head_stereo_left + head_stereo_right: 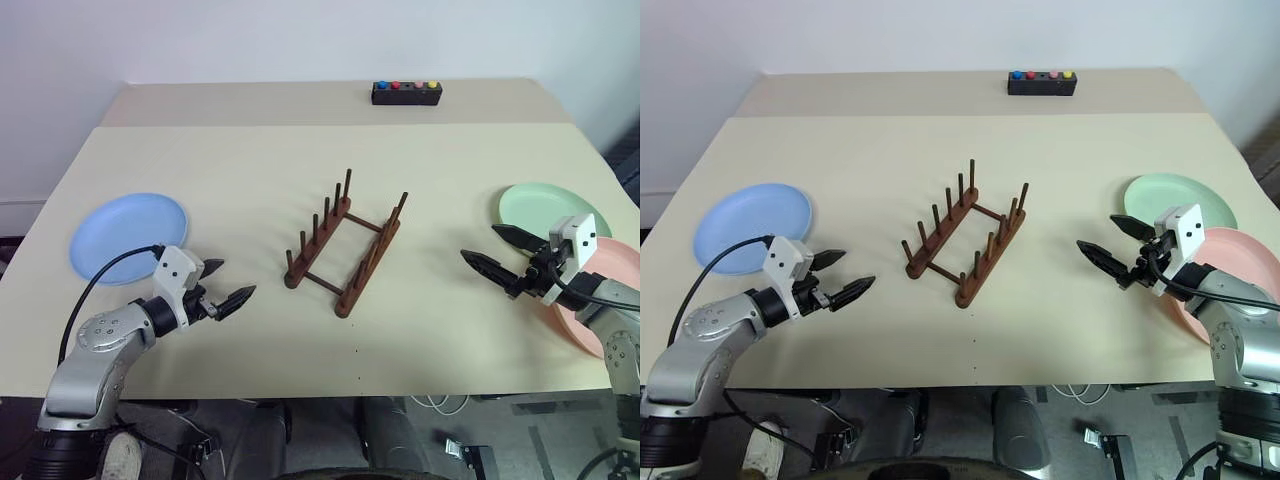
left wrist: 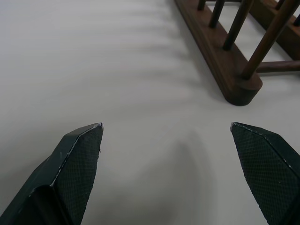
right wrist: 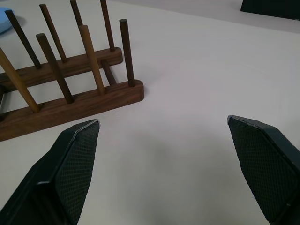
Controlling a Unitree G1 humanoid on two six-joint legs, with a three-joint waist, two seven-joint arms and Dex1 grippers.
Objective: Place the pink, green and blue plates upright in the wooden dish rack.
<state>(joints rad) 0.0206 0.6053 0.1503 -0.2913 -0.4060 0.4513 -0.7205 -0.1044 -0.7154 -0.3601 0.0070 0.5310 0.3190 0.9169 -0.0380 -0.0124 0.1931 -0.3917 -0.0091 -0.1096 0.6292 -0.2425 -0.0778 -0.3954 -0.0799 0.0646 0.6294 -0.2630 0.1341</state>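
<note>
3 plates are counted on the worktop (image 1: 300, 200): blue plate (image 1: 128, 235), green plate (image 1: 545, 207), pink plate (image 1: 610, 300) partly hidden by the right gripper (image 1: 490, 248); 1 empty wooden dish rack (image 1: 345, 250). left gripper (image 1: 225, 283) and right are both spread apart.

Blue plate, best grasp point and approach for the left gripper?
Probably the rim of the blue plate at its near edge, closest to the open left gripper. It lies flat on the table, so only the shallow rim offers a pinch: come in low from the robot's side, one finger over, one under.
</note>
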